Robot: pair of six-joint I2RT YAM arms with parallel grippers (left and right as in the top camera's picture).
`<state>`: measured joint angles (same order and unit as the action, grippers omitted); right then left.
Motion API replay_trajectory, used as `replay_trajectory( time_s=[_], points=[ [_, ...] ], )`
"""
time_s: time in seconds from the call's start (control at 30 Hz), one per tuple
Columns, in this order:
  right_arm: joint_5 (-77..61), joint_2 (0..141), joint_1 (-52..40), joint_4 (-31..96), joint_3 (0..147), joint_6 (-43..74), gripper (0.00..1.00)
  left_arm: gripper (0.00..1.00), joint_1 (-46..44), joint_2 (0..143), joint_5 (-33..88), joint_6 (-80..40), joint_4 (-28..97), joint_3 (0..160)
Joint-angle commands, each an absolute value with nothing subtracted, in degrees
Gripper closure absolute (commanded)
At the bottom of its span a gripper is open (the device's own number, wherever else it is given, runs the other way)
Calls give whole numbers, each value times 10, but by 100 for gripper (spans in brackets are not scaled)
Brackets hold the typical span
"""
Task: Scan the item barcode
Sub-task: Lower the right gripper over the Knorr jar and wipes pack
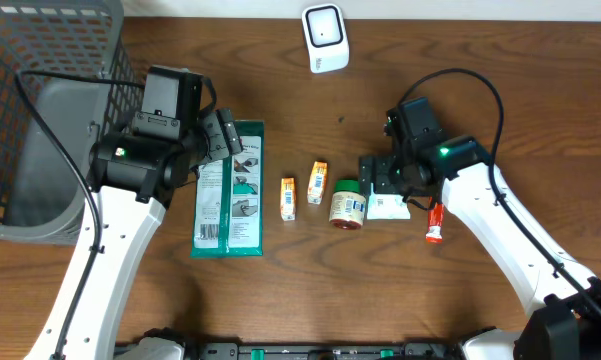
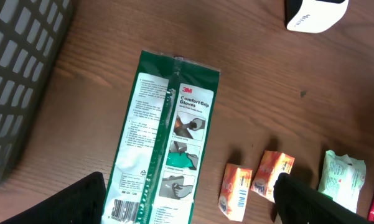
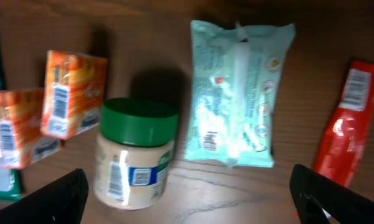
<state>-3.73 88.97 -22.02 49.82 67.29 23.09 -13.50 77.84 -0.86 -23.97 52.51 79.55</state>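
Several items lie in a row on the wooden table: a green glove packet [image 1: 230,190], two orange boxes [image 1: 288,198] [image 1: 318,182], a green-lidded jar [image 1: 347,203] on its side, a mint wipes packet [image 1: 388,207] and a red tube [image 1: 436,222]. The white scanner [image 1: 325,38] stands at the far edge. My left gripper [image 1: 225,140] hovers open over the glove packet [image 2: 165,137], whose barcode [image 2: 121,211] shows near the left finger. My right gripper [image 1: 375,175] is open above the jar [image 3: 134,155] and the wipes packet [image 3: 236,93], holding nothing.
A grey mesh basket [image 1: 40,110] fills the left side, close to the left arm. Bare wood lies in front of the items and between them and the scanner.
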Motion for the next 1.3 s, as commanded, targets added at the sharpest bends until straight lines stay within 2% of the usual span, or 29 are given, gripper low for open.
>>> replay_trajectory(
  time_s=[0.0, 0.13, 0.4, 0.77, 1.27],
  points=[
    [-64, 883, -227, 497, 677, 260, 6, 13, -132, 779, -20, -236, 527, 806],
    [-62, 883, -243, 508, 677, 294, 7, 13, -132, 779, -20, -236, 527, 806],
    [38, 886, -300, 489, 653, 379, 1, 13, -132, 779, -20, -236, 527, 806],
    [41, 887, -316, 428, 647, 438, 1, 13, -132, 779, -20, -236, 527, 806],
    [72, 900, -316, 389, 640, 434, 1, 13, -132, 779, -20, -236, 527, 806]
  ],
)
